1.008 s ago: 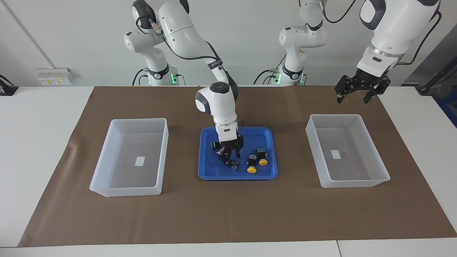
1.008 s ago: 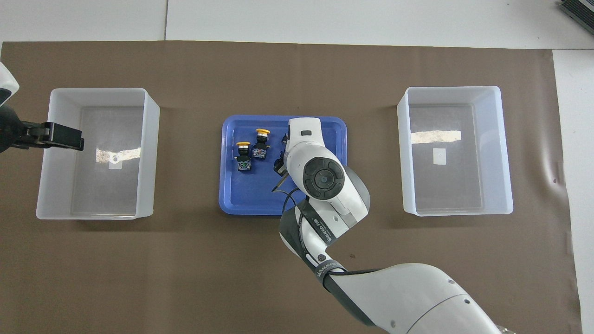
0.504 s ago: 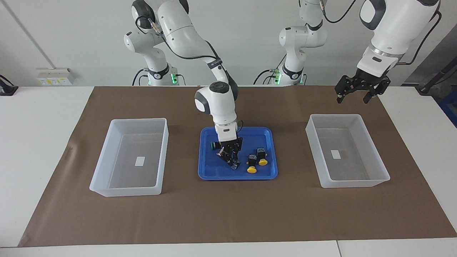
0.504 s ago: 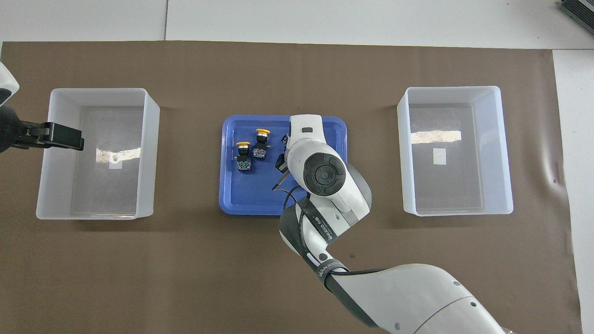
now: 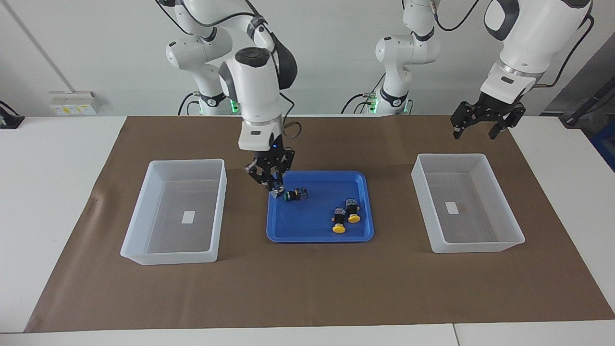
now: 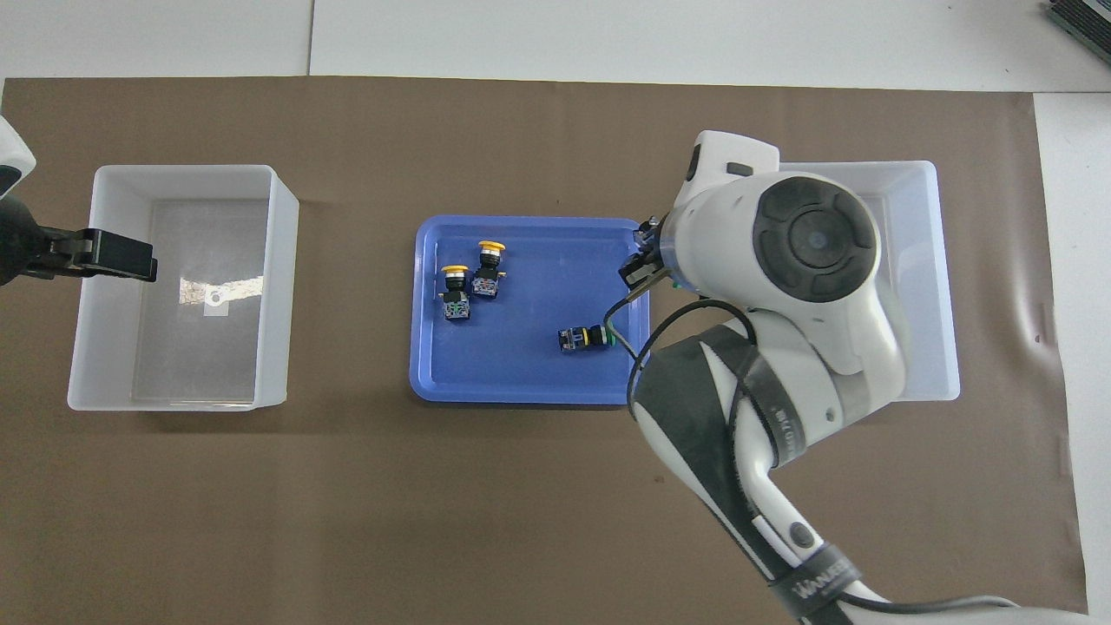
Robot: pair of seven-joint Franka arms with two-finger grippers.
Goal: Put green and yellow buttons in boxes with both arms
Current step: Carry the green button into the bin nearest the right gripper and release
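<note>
Overhead view: right arm (image 6: 781,286) partly hides its pincer (image 5: 275,188) and load.

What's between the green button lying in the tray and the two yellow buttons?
Nothing; bare blue tray floor separates the green button from the yellow buttons, clearest in the overhead view.

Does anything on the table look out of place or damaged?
Nothing stands out. A green button and two yellow buttons lie in the tray, both boxes hold no buttons, and the right gripper holds a fourth button.
</note>
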